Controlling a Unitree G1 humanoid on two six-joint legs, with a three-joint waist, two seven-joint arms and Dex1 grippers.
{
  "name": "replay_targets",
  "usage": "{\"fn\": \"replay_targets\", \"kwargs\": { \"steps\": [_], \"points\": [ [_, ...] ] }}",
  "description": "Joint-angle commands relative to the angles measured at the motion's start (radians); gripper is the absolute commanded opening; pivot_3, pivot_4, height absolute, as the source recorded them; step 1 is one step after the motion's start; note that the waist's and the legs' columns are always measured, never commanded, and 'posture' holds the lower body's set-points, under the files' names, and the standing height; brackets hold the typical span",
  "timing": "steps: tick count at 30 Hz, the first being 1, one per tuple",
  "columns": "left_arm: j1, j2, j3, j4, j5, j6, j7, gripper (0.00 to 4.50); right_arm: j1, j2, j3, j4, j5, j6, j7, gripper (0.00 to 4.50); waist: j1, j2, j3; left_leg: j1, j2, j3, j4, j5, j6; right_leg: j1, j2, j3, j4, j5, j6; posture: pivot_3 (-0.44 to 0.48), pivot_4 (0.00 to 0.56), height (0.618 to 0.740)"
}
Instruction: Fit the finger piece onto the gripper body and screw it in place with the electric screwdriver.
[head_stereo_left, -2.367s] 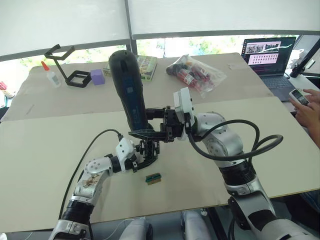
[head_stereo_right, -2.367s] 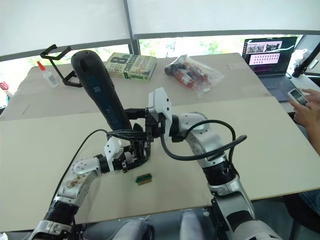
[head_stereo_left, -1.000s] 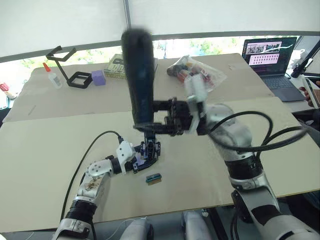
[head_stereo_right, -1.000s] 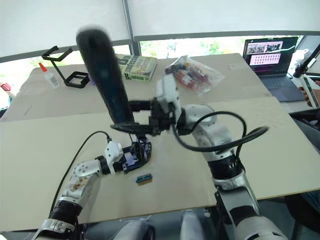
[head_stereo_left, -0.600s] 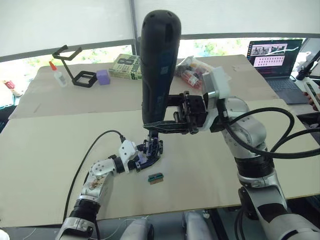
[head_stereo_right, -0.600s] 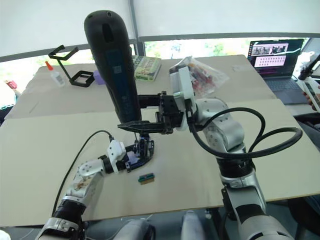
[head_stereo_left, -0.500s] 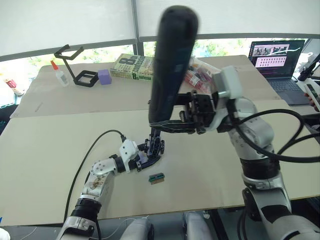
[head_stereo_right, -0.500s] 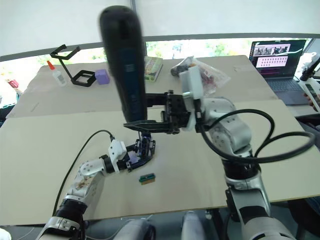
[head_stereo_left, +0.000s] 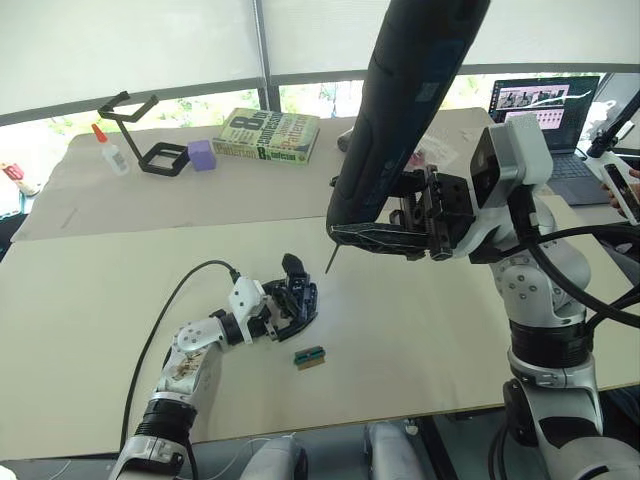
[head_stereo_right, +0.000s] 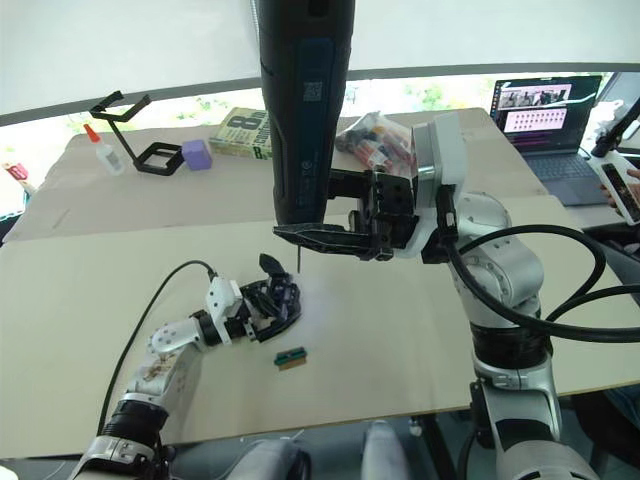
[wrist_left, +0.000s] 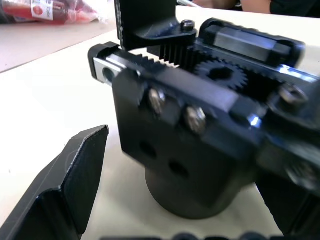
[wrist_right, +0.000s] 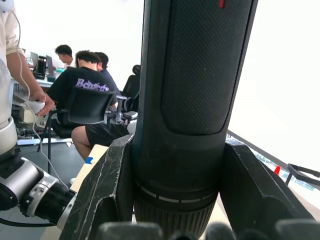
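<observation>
Above the desk (head_stereo_left: 90, 300), my right end effector (head_stereo_left: 372, 235) is clamped around the electric screwdriver (head_stereo_left: 400, 110), bit clear of the gripper body (head_stereo_left: 297, 305). My left end effector (head_stereo_left: 285, 312), fingers spread, brackets that body, which rests on the desk near a small green block (head_stereo_left: 311, 356).

Your screwdriver (wrist_right: 195, 100) has a matt black, finely pebbled grip with a smoother plastic collar below and a thin metal bit (head_stereo_left: 329, 260). The gripper body (wrist_left: 200, 130) looks like matt black plastic, with shiny metal screw heads and toothed gears. Your bench (head_stereo_left: 100, 290) is smooth, matt and beige.
</observation>
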Motion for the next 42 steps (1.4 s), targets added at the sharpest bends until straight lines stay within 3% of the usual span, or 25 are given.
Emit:
{"fn": "replay_targets", "kwargs": {
  "steps": [1,9,18,24,27,32,37,42],
  "points": [
    [0.024,0.019,0.012,-0.054,-0.019,0.049,0.004,4.46,-0.011,-0.014,-0.043,-0.039,0.037,-0.001,-0.011,1.98,0.001,0.0,0.0,0.0,0.0,0.0,0.0,0.0,0.0,0.0,0.0,0.0,0.0,0.0,0.0,0.0,0.15,0.74],
    [0.114,0.103,0.081,-0.189,-0.094,0.109,-0.036,4.46,0.036,-0.111,-0.108,-0.031,0.04,0.007,0.012,1.98,0.002,-0.001,0.002,-0.001,0.0,0.0,0.0,0.0,0.0,-0.001,0.0,0.0,-0.001,0.0,0.0,0.0,0.15,0.74],
    [0.371,0.321,0.31,-0.354,-0.31,0.152,-0.246,4.46,0.21,-0.299,-0.269,-0.027,0.015,-0.027,0.052,1.98,0.004,-0.003,0.005,-0.006,0.001,0.0,-0.001,-0.001,0.001,-0.004,0.0,0.0,-0.001,0.0,0.0,0.0,0.15,0.74],
    [0.534,0.411,0.475,-0.285,-0.297,0.015,-0.405,4.46,0.413,-0.365,-0.383,-0.017,-0.013,-0.085,0.113,1.98,0.006,-0.004,0.005,-0.005,0.001,0.0,-0.001,-0.001,0.002,-0.002,0.0,-0.001,-0.002,0.0,0.0,0.0,0.15,0.74],
    [0.559,0.432,0.518,-0.219,-0.28,-0.027,-0.423,4.46,0.465,-0.351,-0.384,-0.043,-0.005,-0.1,0.11,1.98,0.004,-0.002,0.006,-0.005,0.001,0.001,-0.001,-0.001,0.002,-0.002,0.0,-0.001,-0.003,0.0,0.0,0.0,0.15,0.74],
    [0.582,0.418,0.484,-0.28,-0.311,-0.056,-0.519,4.46,0.438,-0.296,-0.31,-0.143,0.056,-0.057,0.069,1.98,0.001,-0.002,0.007,0.0,0.003,0.003,-0.001,-0.004,0.006,0.001,0.0,0.0,-0.002,0.0,-0.001,0.0,0.15,0.74],
    [0.529,0.362,0.379,-0.379,-0.294,-0.04,-0.484,4.46,0.379,-0.212,-0.157,-0.26,0.11,0.0,0.007,1.98,0.004,-0.003,0.008,-0.001,0.003,0.003,-0.001,-0.003,0.004,0.001,0.0,0.0,-0.002,0.0,-0.001,0.0,0.15,0.74],
    [0.459,0.338,0.199,-0.363,-0.107,-0.076,-0.423,4.46,0.331,-0.124,-0.001,-0.275,0.069,0.007,-0.019,1.98,0.006,-0.004,0.008,-0.001,0.001,0.002,-0.001,-0.003,0.003,0.001,-0.001,0.0,-0.002,0.0,-0.001,0.0,0.15,0.74]
  ]
}}
